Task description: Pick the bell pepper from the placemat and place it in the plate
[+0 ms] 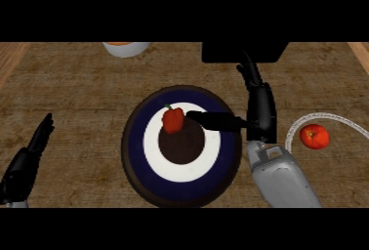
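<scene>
Just left of the right robot hand point(216, 120), the upright bell pepper point(173, 120) is at its fingertips, over the placemat point(137, 146).

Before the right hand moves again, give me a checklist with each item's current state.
1. Bell pepper on the round placemat: ok, it sits near the middle.
2. Right hand at the pepper: ok, it meets the pepper's right side.
3. Pepper grasped: cannot tell.
4. Plate located: ok, right of the hand, partly cut off by the view's edge.
5. Plate free: not ok, a red round fruit lies in it.
6. Left hand out of the way: ok, resting at lower left.
</scene>
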`<action>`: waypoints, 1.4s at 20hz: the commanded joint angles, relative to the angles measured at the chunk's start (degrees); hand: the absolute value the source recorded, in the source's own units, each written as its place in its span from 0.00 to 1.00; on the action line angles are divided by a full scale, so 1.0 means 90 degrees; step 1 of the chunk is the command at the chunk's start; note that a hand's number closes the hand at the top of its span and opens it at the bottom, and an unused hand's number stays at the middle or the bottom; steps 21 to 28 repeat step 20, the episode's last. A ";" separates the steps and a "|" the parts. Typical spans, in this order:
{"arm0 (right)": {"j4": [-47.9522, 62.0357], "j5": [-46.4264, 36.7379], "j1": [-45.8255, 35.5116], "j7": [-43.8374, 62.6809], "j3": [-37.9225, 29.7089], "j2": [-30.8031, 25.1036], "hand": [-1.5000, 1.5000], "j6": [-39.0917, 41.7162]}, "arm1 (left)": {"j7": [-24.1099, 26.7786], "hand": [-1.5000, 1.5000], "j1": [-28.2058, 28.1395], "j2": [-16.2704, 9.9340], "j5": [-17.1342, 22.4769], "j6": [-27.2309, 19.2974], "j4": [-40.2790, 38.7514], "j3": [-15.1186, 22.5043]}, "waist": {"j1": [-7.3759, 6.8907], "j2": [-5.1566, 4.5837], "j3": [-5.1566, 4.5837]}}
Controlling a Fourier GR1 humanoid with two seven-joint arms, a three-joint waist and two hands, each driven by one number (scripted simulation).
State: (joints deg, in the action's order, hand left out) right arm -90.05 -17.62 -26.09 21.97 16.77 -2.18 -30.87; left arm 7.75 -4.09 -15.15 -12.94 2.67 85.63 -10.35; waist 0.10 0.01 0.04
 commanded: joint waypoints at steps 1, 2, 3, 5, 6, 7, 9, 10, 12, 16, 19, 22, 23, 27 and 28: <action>-0.0730 0.1148 0.1096 -0.0970 -0.0517 -0.0043 0.00 0.0098 | 0.0094 0.50 -0.0040 0.0195 -0.0071 -0.0160 -0.0048 0.0056 | 0.0054 -0.0004 0.0008; -0.0417 0.1558 0.0967 -0.1553 -0.0959 -0.0137 0.00 0.0250 | -0.0123 0.50 0.0111 0.0206 -0.0152 -0.0216 0.0084 0.0115 | 0.0009 -0.0022 0.0011; -0.0705 0.1962 0.1219 -0.1641 -0.1246 -0.0447 0.00 0.0662 | 0.0217 0.50 -0.0101 -0.0021 0.0019 0.0073 -0.0135 -0.0044 | 0.0029 -0.0014 0.0008; -0.0480 0.2337 0.1749 -0.2487 -0.1480 -0.0483 0.00 0.1024 | 0.0144 0.50 -0.0092 -0.0063 0.0087 0.0095 -0.0002 -0.0142 | -0.0001 -0.0009 0.0006; -0.0327 0.2607 0.1531 -0.2741 -0.1807 -0.0600 0.00 0.1298 | -0.0100 0.50 -0.0085 0.0120 -0.0086 -0.0019 0.0178 0.0081 | -0.0014 -0.0010 0.0006; -0.0610 0.2900 0.1685 -0.2500 -0.2070 -0.0913 0.00 0.1665 | 0.0091 0.50 -0.0364 0.0193 -0.0134 -0.0059 0.0392 0.0145 | -0.0006 0.0003 0.0005; -0.0268 0.3196 0.1998 -0.3216 -0.2404 -0.1002 0.00 0.2072 | 0.0268 0.50 0.0019 0.0164 -0.0154 -0.0085 -0.0283 0.0050 | 0.0021 -0.0010 0.0001; 0.0264 0.3385 0.1919 -0.3844 -0.2635 -0.1093 0.00 0.2428 | 0.0252 0.50 -0.0166 -0.0013 0.0094 0.0186 -0.0058 -0.0099 | -0.0029 -0.0016 0.0005; 0.0456 0.3313 0.2090 -0.4160 -0.2696 -0.1158 0.00 0.2674 | -0.0194 0.50 -0.0034 0.0297 -0.0149 -0.0083 0.0324 0.0171 | -0.0020 -0.0004 0.0002; 0.0642 0.3362 0.2239 -0.4250 -0.2958 -0.1395 0.00 0.3161 | -0.0100 0.50 0.0036 0.0179 -0.0227 0.0022 0.0121 0.0030 | -0.0010 0.0001 -0.0003; 0.1131 0.3754 0.2268 -0.4523 -0.3389 -0.1861 0.00 0.3904 | 0.0069 0.50 0.0010 0.0209 -0.0180 -0.0006 -0.0056 -0.0042 | -0.0009 0.0000 -0.0003; 0.1567 0.3529 0.1990 -0.4745 -0.3361 -0.1592 0.00 0.3599 | -0.0181 0.50 -0.0148 0.0558 -0.0477 -0.0270 0.0372 0.0302 | -0.0028 -0.0001 -0.0002; 0.1567 0.3529 0.1990 -0.4745 -0.3361 -0.1592 0.00 0.3599 | -0.0181 0.50 -0.0148 0.0558 -0.0477 -0.0270 0.0372 0.0302 | -0.0028 -0.0001 -0.0002; 0.1567 0.3529 0.1990 -0.4745 -0.3361 -0.1592 0.00 0.3599 | -0.0181 0.50 -0.0148 0.0558 -0.0477 -0.0270 0.0372 0.0302 | -0.0028 -0.0001 -0.0002; 0.1567 0.3529 0.1990 -0.4745 -0.3361 -0.1592 0.00 0.3599 | -0.0181 0.50 -0.0148 0.0558 -0.0477 -0.0270 0.0372 0.0302 | -0.0028 -0.0001 -0.0002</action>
